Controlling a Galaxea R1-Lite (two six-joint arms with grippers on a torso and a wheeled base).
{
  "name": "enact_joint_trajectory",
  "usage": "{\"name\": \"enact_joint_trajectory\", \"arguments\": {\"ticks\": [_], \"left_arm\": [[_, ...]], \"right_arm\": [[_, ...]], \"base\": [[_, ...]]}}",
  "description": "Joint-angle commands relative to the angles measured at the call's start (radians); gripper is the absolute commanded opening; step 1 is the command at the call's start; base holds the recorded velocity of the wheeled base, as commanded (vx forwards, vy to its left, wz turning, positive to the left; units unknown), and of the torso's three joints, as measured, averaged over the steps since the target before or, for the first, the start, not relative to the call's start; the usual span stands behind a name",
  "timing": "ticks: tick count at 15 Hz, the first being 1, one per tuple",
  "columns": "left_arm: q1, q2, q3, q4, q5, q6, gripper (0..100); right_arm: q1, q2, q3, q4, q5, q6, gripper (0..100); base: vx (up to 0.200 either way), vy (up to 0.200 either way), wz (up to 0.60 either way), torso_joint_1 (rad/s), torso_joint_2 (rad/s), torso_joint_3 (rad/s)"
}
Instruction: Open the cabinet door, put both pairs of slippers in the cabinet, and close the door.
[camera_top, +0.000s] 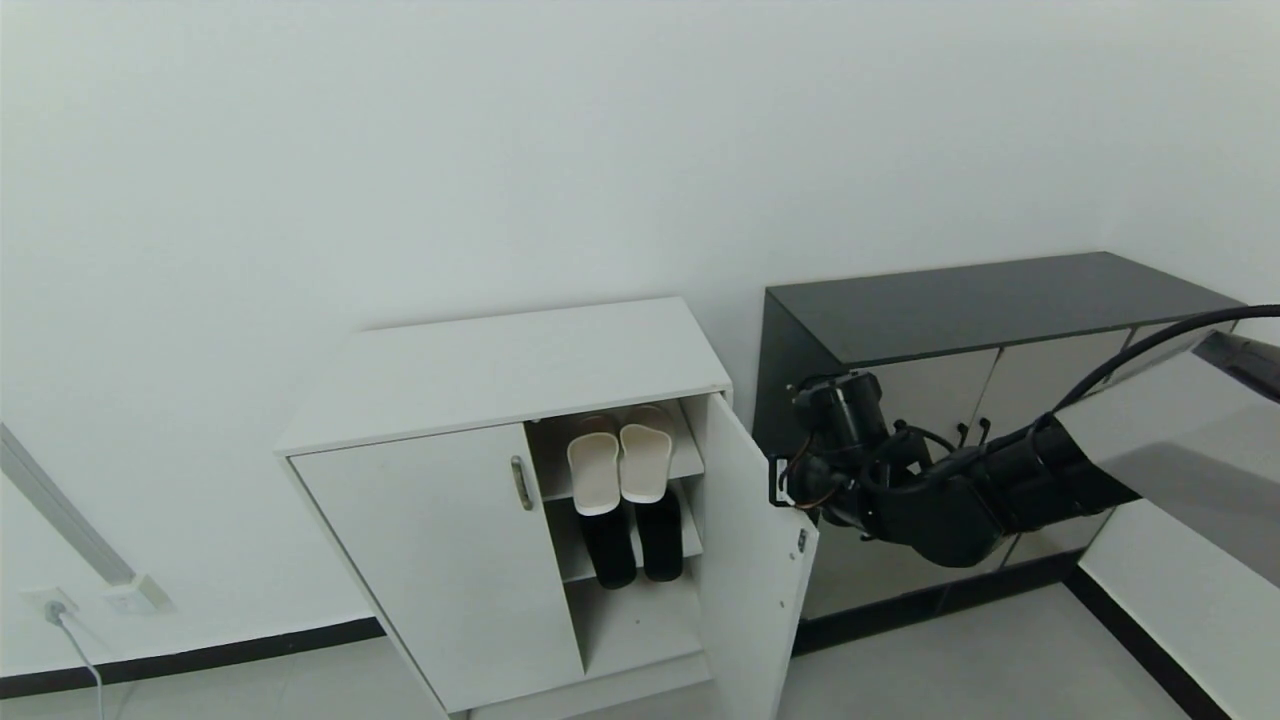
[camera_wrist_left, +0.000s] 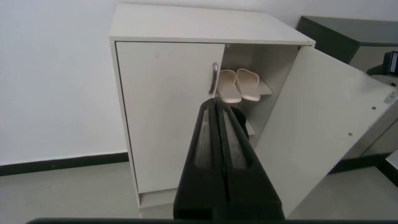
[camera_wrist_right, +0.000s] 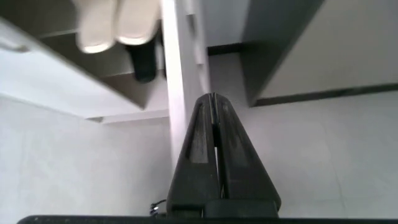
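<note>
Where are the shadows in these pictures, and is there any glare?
Head view: shelves inside the white two-door cabinet lie in shade, darkest around the pair of black slippers; the black-topped sideboard shows only soft sheen. Right wrist view: the right claw is dark against pale floor.

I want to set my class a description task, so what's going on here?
Both pairs are already in the white cabinet: white slippers on the upper shelf, black slippers on the shelf below. The right door stands open. The right gripper, fingers shut, sits at the door's outer side, probably about to push it closed.
</note>
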Motion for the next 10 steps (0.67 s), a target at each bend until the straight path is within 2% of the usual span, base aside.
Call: {"name": "enact_joint_trajectory", "arguments": {"ticks": [1, 5, 10], "left_arm": [[0.0, 0.0, 0.0, 0.0, 0.001, -0.001, 0], [0.0, 0.0, 0.0, 0.0, 0.001, -0.001, 0], [0.0, 0.0, 0.0, 0.0, 0.001, -0.001, 0]], "right_arm": [[0.033, -0.044, 0.022, -0.002, 0.0, 0.002, 0], [0.083, -0.102, 0.094, -0.006, 0.066, 0.019, 0], [0.085, -0.185, 0.186, -0.031, 0.098, -0.061, 0]], "base": [[0.0, 0.0, 0.0, 0.0, 0.0, 0.0], [0.0, 0.0, 0.0, 0.0, 0.0, 0.0], [0.0, 0.0, 0.0, 0.0, 0.0, 0.0]]}}
